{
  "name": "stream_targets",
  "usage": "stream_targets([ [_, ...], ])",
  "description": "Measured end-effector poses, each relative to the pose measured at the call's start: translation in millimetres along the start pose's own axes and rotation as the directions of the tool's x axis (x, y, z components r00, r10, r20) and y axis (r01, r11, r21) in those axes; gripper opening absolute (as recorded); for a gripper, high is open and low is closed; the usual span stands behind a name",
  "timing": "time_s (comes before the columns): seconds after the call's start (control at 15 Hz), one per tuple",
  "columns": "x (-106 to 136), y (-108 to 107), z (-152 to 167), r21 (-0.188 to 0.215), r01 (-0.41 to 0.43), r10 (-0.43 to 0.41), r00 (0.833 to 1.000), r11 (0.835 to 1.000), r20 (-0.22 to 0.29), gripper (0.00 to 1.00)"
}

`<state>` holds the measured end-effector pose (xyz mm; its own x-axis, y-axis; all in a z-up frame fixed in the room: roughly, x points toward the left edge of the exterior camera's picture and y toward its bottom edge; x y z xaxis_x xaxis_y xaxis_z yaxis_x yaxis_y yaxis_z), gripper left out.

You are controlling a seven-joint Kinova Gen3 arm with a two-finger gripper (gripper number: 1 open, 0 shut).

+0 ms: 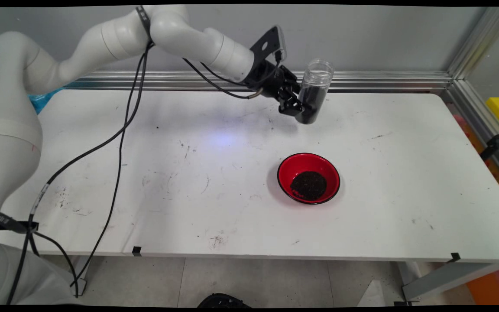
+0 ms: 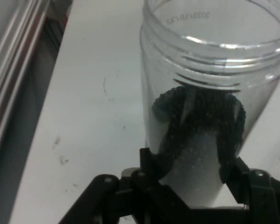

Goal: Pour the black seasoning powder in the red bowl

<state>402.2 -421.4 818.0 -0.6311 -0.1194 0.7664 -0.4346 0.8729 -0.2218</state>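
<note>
Across the white desk [image 1: 232, 195] there's really not much going on besides scuffs and a few stray dark specks, so working down from the big stuff: the arm carries some blue vertical lettering on its big link that I can't make out from the main view. Next down is the red bowl [image 1: 309, 178], sitting right of the middle of the desk with a pile of dark granules [image 1: 309, 185] in it, coffee or tea or soil, can't say which. Then the clear plastic jar [image 1: 312, 96], which is up in the air over the far part of the desk, beyond the bowl and well apart from it, mouth up and tipped a bit. The gripper [image 1: 298, 102] is clamped on its lower half, fingers [image 2: 169, 140] pressed to the wall on either side, and there's dark stuff inside at about that level. My guess on handling: it looks like thin, smooth plastic, so light, kinda slippery, and probably gives a little if squeezed hard. No lid on the threaded neck, so tilt it and the contents go. The straight wall below the threads seems the sensible place to hold it. Through the mouth in the hand view there's a small line of printed characters on the inside, reversed and too fuzzy to read.
</note>
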Motion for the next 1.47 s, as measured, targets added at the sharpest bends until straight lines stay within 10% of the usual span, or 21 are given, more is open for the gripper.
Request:
stream_targets([
  [0.73,11.6,13.0,-40.2,-0.002,-0.167,0.167,0.986,0.986,0.022,0.00],
  [1.47,1.4,24.9,-41.5,-0.011,-0.346,0.346,0.937,0.938,0.055,0.00],
])
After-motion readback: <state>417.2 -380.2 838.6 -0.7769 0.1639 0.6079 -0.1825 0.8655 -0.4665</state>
